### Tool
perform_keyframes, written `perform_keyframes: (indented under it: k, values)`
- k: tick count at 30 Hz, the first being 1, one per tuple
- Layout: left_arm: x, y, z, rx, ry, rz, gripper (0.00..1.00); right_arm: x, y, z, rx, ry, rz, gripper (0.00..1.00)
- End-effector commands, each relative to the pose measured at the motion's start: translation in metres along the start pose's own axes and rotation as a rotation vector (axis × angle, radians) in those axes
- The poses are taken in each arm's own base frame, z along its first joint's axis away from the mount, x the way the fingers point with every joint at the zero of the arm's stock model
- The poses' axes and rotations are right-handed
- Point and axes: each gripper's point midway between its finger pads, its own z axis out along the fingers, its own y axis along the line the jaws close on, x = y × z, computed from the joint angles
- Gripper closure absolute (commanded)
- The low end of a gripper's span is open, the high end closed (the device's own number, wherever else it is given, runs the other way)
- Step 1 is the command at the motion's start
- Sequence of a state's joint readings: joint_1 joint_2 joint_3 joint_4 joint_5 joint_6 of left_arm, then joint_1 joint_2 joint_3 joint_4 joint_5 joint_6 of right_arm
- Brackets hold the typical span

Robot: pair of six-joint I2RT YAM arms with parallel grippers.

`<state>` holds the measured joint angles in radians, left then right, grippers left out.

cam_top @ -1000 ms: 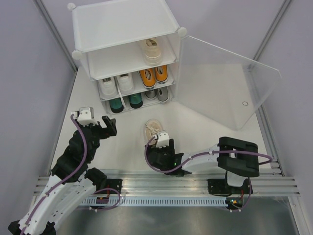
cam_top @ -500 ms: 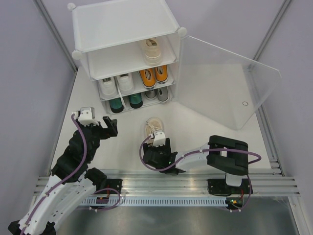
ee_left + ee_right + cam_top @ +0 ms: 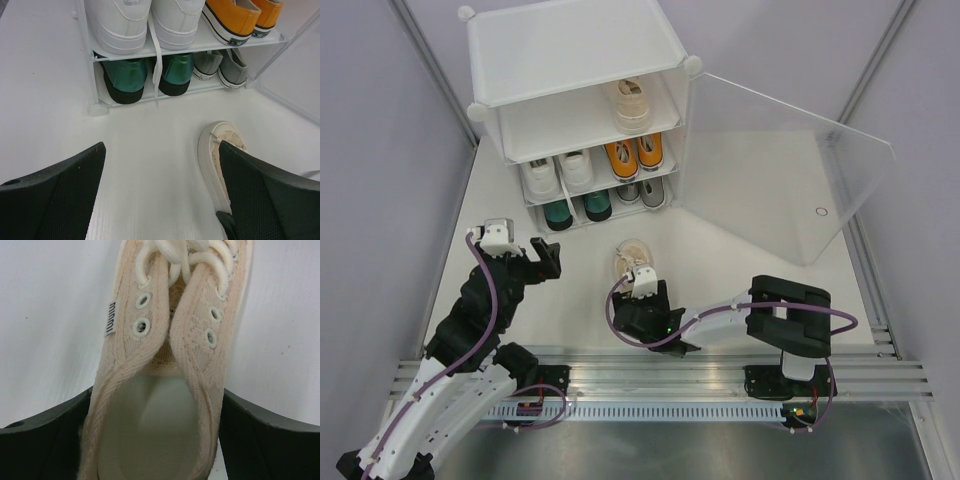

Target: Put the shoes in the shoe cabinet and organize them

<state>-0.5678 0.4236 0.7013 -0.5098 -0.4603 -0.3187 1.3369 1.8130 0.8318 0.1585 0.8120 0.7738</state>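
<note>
The white shoe cabinet (image 3: 570, 50) stands at the back with its clear door (image 3: 780, 170) swung open to the right. One beige shoe (image 3: 632, 103) sits on the top shelf. White shoes (image 3: 560, 172) and orange shoes (image 3: 635, 155) fill the middle shelf. Green shoes (image 3: 575, 210) and grey shoes (image 3: 642, 193) are on the bottom shelf. A second beige shoe (image 3: 633, 258) lies on the table in front. My right gripper (image 3: 642, 300) grips its heel end, fingers pressed on both sides (image 3: 157, 405). My left gripper (image 3: 542, 258) is open and empty, left of that shoe (image 3: 220, 155).
The open door panel takes up the right back of the table. Grey walls close in both sides. A metal rail (image 3: 660, 375) runs along the near edge by the arm bases.
My right gripper slid a little left and farther back along the beige shoe's heel, and is still moving. The shoe and the left arm have not moved.
</note>
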Motion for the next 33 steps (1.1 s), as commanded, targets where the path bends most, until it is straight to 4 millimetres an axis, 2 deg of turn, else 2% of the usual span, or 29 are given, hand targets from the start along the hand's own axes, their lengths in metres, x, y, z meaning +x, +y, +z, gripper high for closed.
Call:
perform_keyframes:
  k: [1,2,10,11,16,22,26,27,29,33]
  values:
    - [-0.008,-0.006,0.002,0.026,-0.028,0.005,0.04,-0.011,0.01,-0.011,-0.111,0.001,-0.035,0.97]
    - [-0.008,-0.006,0.002,0.028,-0.028,0.005,0.04,-0.022,0.02,-0.017,-0.168,-0.014,-0.007,0.99]
    - [-0.007,-0.006,0.002,0.029,-0.028,0.005,0.04,-0.052,0.038,-0.043,-0.32,-0.053,-0.03,0.99]
    - [-0.007,-0.006,0.002,0.029,-0.028,0.005,0.04,-0.061,0.041,-0.048,-0.34,-0.071,-0.015,0.99]
    - [-0.007,-0.006,0.001,0.03,-0.029,0.004,0.04,-0.069,0.046,-0.06,-0.409,-0.086,0.006,0.99]
    - [-0.01,-0.004,0.0,0.02,-0.042,0.001,0.04,-0.092,0.054,-0.081,-0.492,-0.123,0.021,0.99]
    - [-0.011,-0.001,-0.001,0.009,-0.05,-0.002,0.04,-0.12,0.053,-0.098,-0.509,-0.167,-0.014,0.99]
    - [-0.011,-0.001,-0.001,0.008,-0.052,-0.002,0.04,-0.134,0.055,-0.103,-0.511,-0.19,-0.011,0.99]
    - [-0.013,0.001,-0.002,-0.001,-0.06,-0.005,0.04,-0.149,0.051,-0.111,-0.501,-0.22,-0.043,0.99]
    - [-0.016,0.005,-0.005,-0.016,-0.076,-0.013,0.04,-0.199,0.049,-0.127,-0.48,-0.314,-0.05,0.99]
